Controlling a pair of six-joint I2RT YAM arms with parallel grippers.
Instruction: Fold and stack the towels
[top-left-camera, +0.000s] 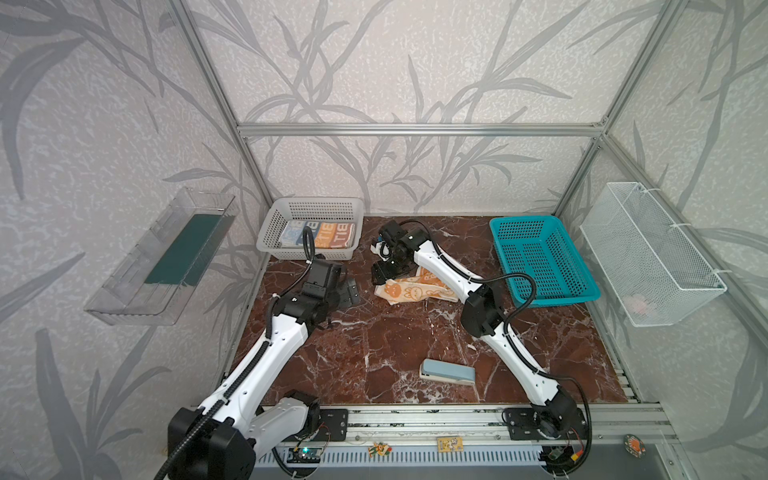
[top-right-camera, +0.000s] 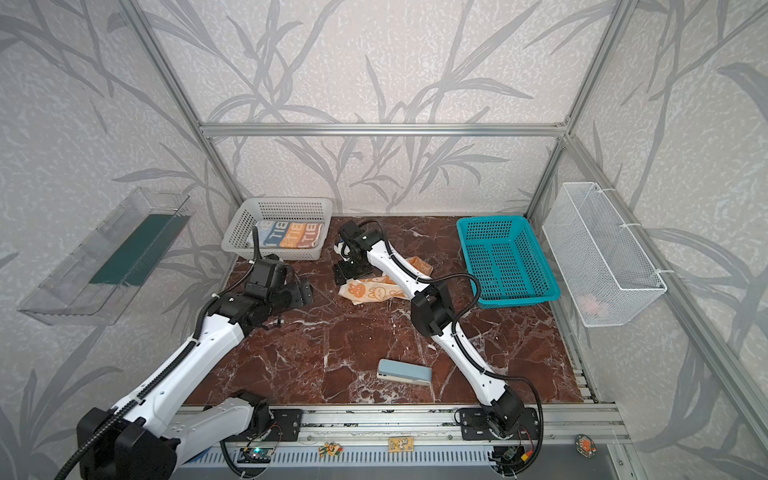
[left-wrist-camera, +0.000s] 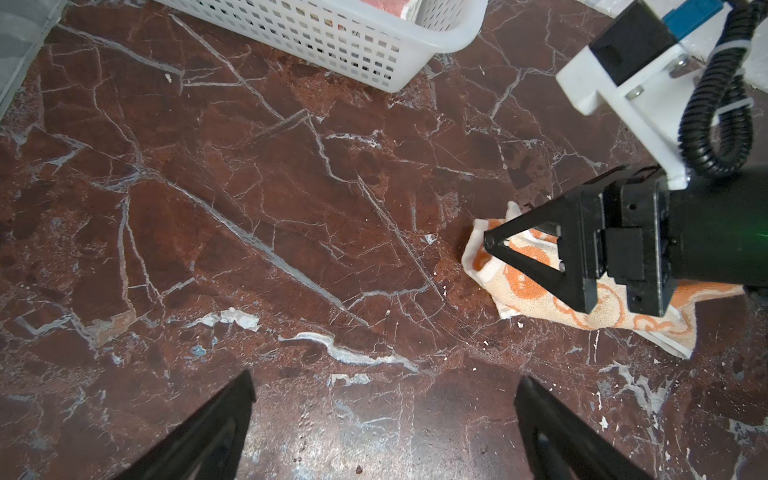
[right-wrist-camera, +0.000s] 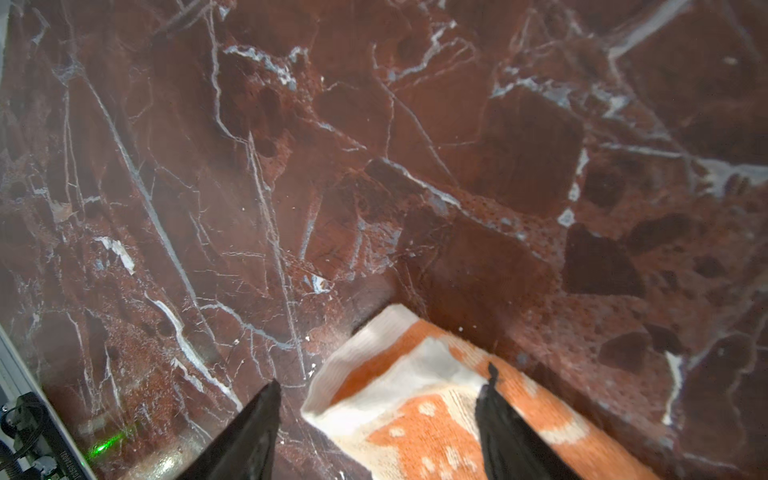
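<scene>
The right claw hangs low over one corner of the orange towel. Its two fingers are apart. One finger is over the cloth and the other is over the bare table, so the corner lies between them. They are not pinching anything.

The left claw is wide open too, with nothing in it. It is over bare table, a little to the left of that towel.

In both top views the orange towel lies rumpled near the middle of the table, toward the back, partly under the right arm. Behind the left claw stands a grey basket with a folded letter towel inside. A blue-green basket stands on the right. A pale blue block lies near the front.
</scene>
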